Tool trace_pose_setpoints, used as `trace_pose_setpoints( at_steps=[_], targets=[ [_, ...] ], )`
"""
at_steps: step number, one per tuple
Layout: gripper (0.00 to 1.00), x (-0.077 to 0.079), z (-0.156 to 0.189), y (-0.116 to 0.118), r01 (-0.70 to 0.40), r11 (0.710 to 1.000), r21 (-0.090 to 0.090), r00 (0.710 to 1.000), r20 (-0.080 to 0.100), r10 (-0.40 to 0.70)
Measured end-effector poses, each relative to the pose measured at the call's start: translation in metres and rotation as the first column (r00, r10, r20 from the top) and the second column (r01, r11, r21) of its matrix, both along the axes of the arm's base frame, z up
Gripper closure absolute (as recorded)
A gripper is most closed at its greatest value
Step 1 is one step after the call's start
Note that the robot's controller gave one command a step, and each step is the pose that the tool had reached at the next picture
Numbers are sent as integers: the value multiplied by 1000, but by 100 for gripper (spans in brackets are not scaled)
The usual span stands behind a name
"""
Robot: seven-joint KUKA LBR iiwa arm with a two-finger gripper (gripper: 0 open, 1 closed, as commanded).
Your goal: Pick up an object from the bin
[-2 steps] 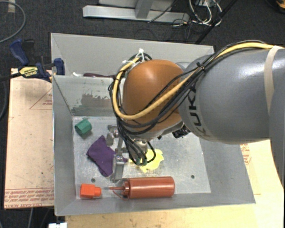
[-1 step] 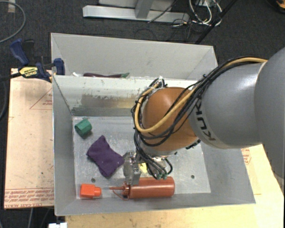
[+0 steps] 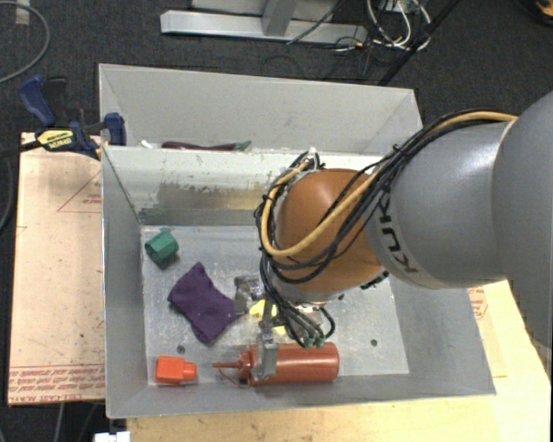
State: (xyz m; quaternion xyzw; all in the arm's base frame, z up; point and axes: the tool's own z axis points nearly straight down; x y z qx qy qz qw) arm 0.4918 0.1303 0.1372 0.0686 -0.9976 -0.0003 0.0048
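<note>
Dark floor lies behind the grey metal bin (image 3: 120,283). The big grey arm (image 3: 476,204) comes in from the right and covers much of the bin's right side. Its round orange cover (image 3: 317,231), wrapped in black and yellow cables (image 3: 285,248), hides the middle of the bin floor.

Under the cover the gripper (image 3: 266,351) points down. Most of it is in shadow, and it is not possible to tell if it is clenched or let go. A small grey and yellow bit (image 3: 252,298) sits just beside it, too hard to make out.

The gripper's grey tip lies across a red bottle (image 3: 303,361). The bottle is long and round and rests on its side by the near wall, about in the middle. A thin spout sticks out of its left end. The grey tip covers part of its neck.

A floppy purple cloth (image 3: 201,299) lies to the left of the gripper. A green block (image 3: 161,247) sits further back on the left. A small orange thing (image 3: 173,371) lies in the near left corner, apart from the bottle.
</note>
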Motion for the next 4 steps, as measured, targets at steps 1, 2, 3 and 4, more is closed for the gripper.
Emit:
trace_pose_setpoints(
  at_steps=[1, 2, 3, 4],
  targets=[
    [0, 0, 0, 0, 0, 1000, 0, 1000, 0, 0],
    [0, 1, -15, -7, -52, 999, 3, 999, 8, 52],
    [0, -4, -58, -35, -83, 997, 3, 997, 8, 83],
    [100, -3, -67, -38, -176, 984, 5, 984, 10, 176]
  ],
)
